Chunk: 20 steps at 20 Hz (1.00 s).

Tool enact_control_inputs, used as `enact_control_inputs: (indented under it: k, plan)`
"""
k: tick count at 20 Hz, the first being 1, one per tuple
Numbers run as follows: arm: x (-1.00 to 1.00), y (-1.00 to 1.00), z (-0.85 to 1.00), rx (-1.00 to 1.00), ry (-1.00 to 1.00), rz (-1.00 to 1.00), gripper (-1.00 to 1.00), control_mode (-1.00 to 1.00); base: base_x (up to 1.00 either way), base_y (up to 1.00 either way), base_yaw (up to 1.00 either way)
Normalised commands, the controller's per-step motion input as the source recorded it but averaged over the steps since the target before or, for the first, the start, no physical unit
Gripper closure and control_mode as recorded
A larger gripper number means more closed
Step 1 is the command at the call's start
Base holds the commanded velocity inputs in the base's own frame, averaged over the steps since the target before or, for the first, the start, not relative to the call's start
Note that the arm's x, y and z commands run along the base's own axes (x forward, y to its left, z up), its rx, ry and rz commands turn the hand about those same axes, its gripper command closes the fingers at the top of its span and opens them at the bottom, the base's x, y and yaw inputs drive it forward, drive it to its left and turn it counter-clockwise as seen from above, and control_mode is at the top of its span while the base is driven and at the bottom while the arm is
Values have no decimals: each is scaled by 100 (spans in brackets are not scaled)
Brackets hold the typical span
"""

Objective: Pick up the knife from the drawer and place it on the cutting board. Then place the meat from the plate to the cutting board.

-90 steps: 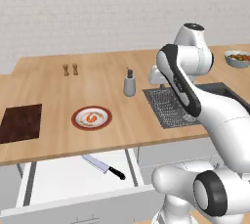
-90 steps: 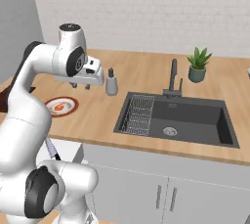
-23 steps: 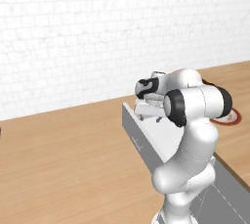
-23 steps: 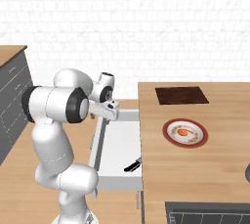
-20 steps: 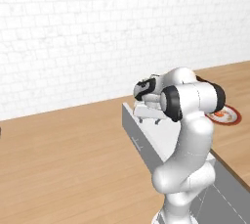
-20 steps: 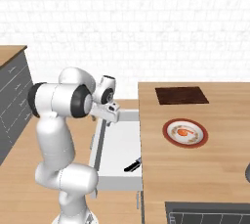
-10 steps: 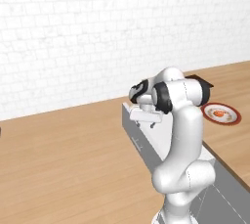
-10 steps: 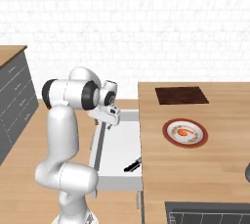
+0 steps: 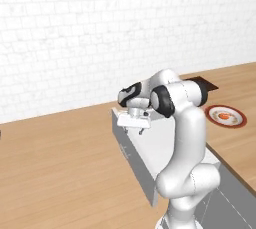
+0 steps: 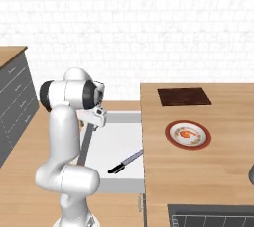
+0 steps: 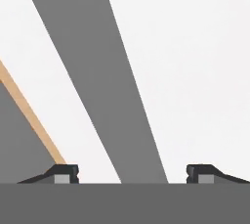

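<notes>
The drawer [image 10: 119, 141] stands pulled out, white inside. In it lies the knife [image 10: 126, 162], black handle towards the front panel and silver blade towards the counter. My gripper [image 9: 133, 131] hangs open and empty over the drawer's front edge, well apart from the knife; it also shows as the gripper [image 10: 93, 118] from the right. In the hand view the fingertips [image 11: 63, 173] stand wide apart above the grey rim of the front panel [image 11: 97, 81]. On the counter sits the plate [image 10: 200, 141] with the meat [image 10: 187, 134] on it, and beyond it the cutting board [image 10: 184, 96].
The wooden counter [image 10: 198, 176] runs right of the drawer, with a sink corner [image 10: 213, 216] at its near end. A grey cabinet [image 10: 15, 102] stands at the left. A white brick wall closes the back. Wooden floor [image 9: 60, 163] lies left of the drawer front.
Since the oldest frames the base has driven round to face the open drawer. Over the last second the arm folded in and the open hand moved along with the drawer's front panel, pulling the drawer further open.
</notes>
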Motion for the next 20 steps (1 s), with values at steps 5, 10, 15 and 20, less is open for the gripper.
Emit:
enact_control_inputs:
  k: [5,10,15,20]
  plan:
    - [0,100,-45,0,-6,-6,-100,-100,0,0,0]
    - [0,100,-31,-1,-3,-11,-100,-100,0,0,0]
    - [-46,2,42,-1,-7,-5,-100,-100,0,0,0]
    - [-92,-45,96,0,-14,0,-100,-100,0,0,0]
